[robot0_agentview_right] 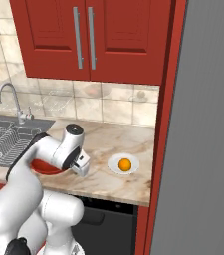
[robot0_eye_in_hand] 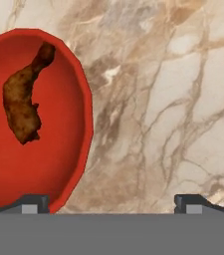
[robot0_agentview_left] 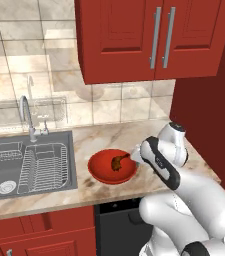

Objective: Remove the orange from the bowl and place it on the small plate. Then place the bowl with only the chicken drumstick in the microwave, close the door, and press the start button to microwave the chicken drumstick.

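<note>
We see our arm bent low over the counter (robot0_eye_in_hand: 183,99), gripper (robot0_eye_in_hand: 112,201) spread wide and empty, pointing down just right of the bowl (robot0_eye_in_hand: 58,164) holding the chicken drumstick (robot0_eye_in_hand: 24,99).

Glossy red bowl (robot0_agentview_left: 112,169), dark brown drumstick (robot0_eye_in_hand: 25,99). Orange-yellow orange (robot0_agentview_right: 125,164) on white plate (robot0_agentview_right: 114,165). Worktop (robot0_eye_in_hand: 173,99) beige marble, brown veins. Red cabinets (robot0_agentview_left: 134,35), grey handles. Grey sink (robot0_agentview_left: 14,165). Cream tiled wall (robot0_agentview_left: 24,65).
</note>
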Available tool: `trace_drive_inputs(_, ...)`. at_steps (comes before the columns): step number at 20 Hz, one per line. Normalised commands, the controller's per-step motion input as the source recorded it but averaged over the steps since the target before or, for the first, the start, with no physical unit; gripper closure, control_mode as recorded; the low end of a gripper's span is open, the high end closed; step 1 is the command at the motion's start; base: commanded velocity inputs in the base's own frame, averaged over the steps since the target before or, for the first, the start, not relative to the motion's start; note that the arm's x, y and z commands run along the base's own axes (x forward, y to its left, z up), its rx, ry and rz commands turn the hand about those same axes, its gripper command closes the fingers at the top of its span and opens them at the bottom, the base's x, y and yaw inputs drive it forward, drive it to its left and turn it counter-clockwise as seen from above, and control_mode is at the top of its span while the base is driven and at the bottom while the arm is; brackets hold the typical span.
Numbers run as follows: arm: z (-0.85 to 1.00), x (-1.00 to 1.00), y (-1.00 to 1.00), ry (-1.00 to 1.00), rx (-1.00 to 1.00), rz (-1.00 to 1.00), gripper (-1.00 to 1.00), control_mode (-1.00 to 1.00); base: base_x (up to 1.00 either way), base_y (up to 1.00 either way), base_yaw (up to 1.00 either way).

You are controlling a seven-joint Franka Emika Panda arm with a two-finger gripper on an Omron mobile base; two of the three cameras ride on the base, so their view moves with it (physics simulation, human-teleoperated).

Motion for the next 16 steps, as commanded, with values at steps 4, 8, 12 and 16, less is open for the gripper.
trace_drive_inputs(4,-0.02,0.46,0.20,0.03,0.09,0.00,-1.00,-1.00,0.00,0.00,0.00)
trace_drive_inputs(8,-0.23,0.29,0.19,0.02,0.04,0.00,-1.00,-1.00,0.00,0.00,0.00)
trace_drive_inputs(12,-0.34,0.13,0.04,0.01,0.05,0.00,-1.00,-1.00,0.00,0.00,0.00)
trace_drive_inputs(16,-0.32,0.14,0.00,0.00,0.07,0.00,-1.00,-1.00,0.00,0.00,0.00)
